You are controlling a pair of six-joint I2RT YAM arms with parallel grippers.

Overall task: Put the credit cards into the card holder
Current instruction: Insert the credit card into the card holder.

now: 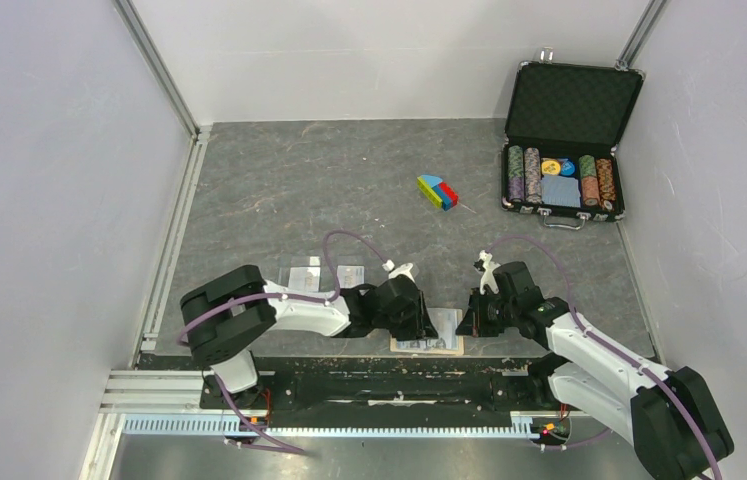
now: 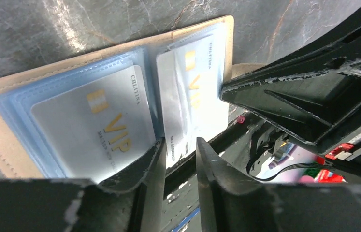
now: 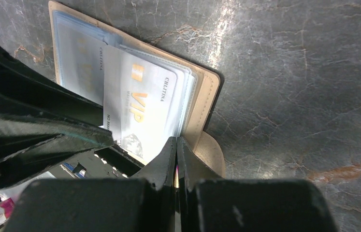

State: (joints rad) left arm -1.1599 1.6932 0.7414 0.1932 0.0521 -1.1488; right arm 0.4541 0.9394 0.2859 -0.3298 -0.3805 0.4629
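Left gripper (image 2: 180,145) stands at a narrow gap with nothing between its fingers, the tips just beside the lower edge of the second card (image 2: 193,92). My right gripper (image 3: 176,142) has its fingers pressed together at the lower right edge of the card holder (image 3: 207,96). Whether they pinch the cover or only press on it I cannot tell.

The holder lies open at the near edge of the table (image 1: 349,180), low in the middle of the top view, between my 2 wrists. Its clear left pocket holds the first card (image 2: 91,125), fully seated. The second card sits tilted in the right pocket with its left side sticking out toward the holder's middle fold, so I judge it only part-way in.

These cards look thin, stiff, light and slick. I would take hold by the exposed long edge and push along the width, never bending it. The pocket film looks soft and the cover floppy, so the holder needs pinning down.

Further off, left of centre, 2 pale rectangles (image 1: 304,277) lie flat on the table. They are probably more cards, but too small to tell. Beyond them sits a coloured toy block (image 1: 437,192). At the upper right an open black case (image 1: 574,100) holds rows of poker chips (image 1: 524,175) and a blue deck (image 1: 560,190).
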